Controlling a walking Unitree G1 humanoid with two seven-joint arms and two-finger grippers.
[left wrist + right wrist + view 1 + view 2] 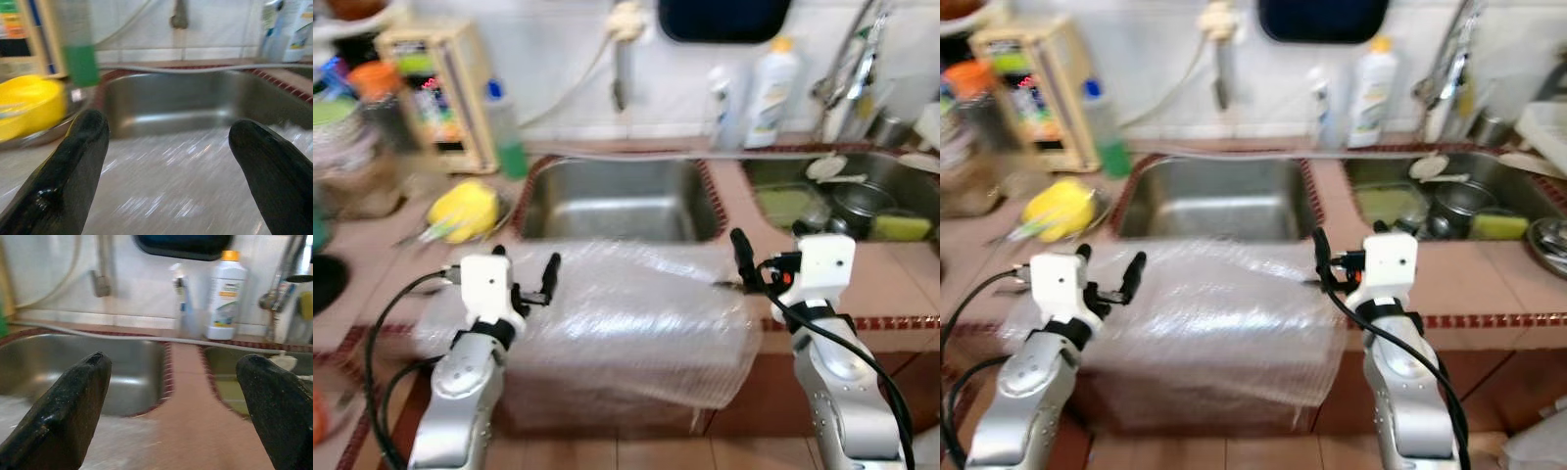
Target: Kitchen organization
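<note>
Bubble wrap [626,313] lies spread over the front edge of the counter [891,284], before the left sink [617,196], its front part hanging down past the edge. Both grippers hover just above it with fingers parted and nothing between them.

Left gripper [524,279] has its black fingers [73,166] spread wide over the wrap's left part, pointing toward the sink; whether the tips touch the sheet cannot be told. Right gripper [766,257] has its fingers [68,406] equally wide, at the wrap's right edge, aimed at the strip of counter between the two sinks. Each gripper sits on a white wrist block, with silver arms and black cables below.

Beyond the left gripper a yellow bowl [465,208] sits on a metal plate on the counter, just left of the sink. Behind it stand a clear bottle with green liquid [507,132] and a tan box [440,93]. Jars [352,147] crowd the far left.

Right sink [862,201] holds a pot [864,204], a green sponge [901,227] and other dishes. At the back wall, between the sinks, stand a white bottle with an orange cap [771,90] and a smaller spray bottle [722,106]. A tap [852,69] rises at the right. The views are blurred
</note>
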